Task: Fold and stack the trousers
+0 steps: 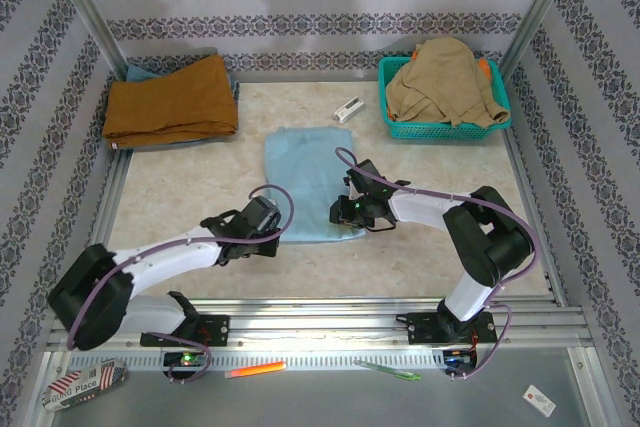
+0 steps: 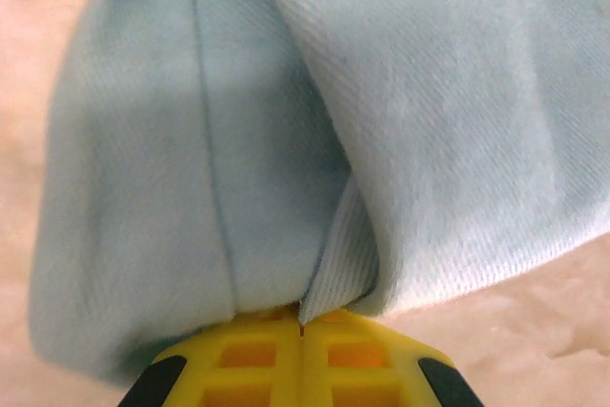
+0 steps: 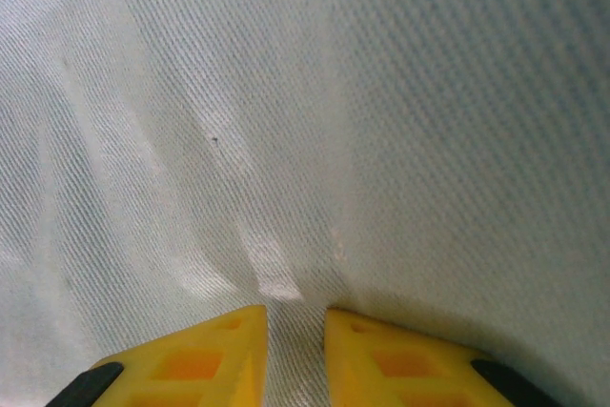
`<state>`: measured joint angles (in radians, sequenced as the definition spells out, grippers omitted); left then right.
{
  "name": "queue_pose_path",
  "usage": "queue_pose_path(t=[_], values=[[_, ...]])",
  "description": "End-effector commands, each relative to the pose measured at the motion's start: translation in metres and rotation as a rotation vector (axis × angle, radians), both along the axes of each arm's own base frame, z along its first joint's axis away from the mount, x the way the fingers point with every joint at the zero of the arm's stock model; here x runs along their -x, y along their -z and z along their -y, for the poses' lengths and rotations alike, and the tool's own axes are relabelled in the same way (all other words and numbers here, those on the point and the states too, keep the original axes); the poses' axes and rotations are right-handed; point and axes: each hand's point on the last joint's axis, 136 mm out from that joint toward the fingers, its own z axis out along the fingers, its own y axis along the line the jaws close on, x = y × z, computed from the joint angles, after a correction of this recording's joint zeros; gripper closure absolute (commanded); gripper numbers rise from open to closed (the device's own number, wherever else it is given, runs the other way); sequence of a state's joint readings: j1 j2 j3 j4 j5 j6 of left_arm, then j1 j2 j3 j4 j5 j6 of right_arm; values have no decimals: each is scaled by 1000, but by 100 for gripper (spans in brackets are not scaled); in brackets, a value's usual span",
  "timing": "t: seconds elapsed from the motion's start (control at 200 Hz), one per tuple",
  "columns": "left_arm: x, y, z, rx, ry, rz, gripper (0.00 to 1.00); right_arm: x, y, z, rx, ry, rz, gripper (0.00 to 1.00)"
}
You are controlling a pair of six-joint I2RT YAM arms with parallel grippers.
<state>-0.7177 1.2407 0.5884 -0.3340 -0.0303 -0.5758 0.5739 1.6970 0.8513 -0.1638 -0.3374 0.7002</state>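
Both arms reach inward (stretched low); left pincer [image 2: 302, 323] clamped, right pincer [image 3: 295, 319] nearly closed.

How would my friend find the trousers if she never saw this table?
Find the stone-patterned table, then look at its middle. The trousers lie folded into a flat rectangle. They are sky blue, unlike the rust-orange cloth at the back left and the tan cloth in the green basket.

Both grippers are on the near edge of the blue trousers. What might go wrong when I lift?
The left gripper pinches only a thin bit of the trousers at its fingertips; it may slip on lifting.
The right gripper has cloth in a slight gap between its tips, so its hold may be looser and the fold could skew.
The small white object beyond the far edge might get covered.
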Motion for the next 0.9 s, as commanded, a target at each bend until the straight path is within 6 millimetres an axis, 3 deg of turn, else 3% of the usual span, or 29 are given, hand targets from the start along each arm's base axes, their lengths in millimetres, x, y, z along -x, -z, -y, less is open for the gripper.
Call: queue_pose_path(t=[0.0,0.34,0.47,0.49,0.545,0.605,0.754,0.894], values=[[17,12,-48,-104,-149,-37,100,30,61,53,255,50,-147,72],[50,7,-73,-92,-287,-132,100,25,59,51,264,54,-142,72],[40,-13,-62,-42,-248,-85,100,24,53,43,228,39,-134,68],[36,-17,-61,-46,-245,-75,92,25,51,41,221,33,-133,65],[23,-30,-57,-51,-240,-44,62,25,45,37,213,21,-123,58],[2,-45,-48,-40,-225,-15,52,25,36,36,212,17,-103,54],[-73,-76,-20,1,-174,38,52,23,8,37,196,15,-55,52],[-159,-79,15,49,-101,63,60,29,-5,32,170,12,-30,61]])
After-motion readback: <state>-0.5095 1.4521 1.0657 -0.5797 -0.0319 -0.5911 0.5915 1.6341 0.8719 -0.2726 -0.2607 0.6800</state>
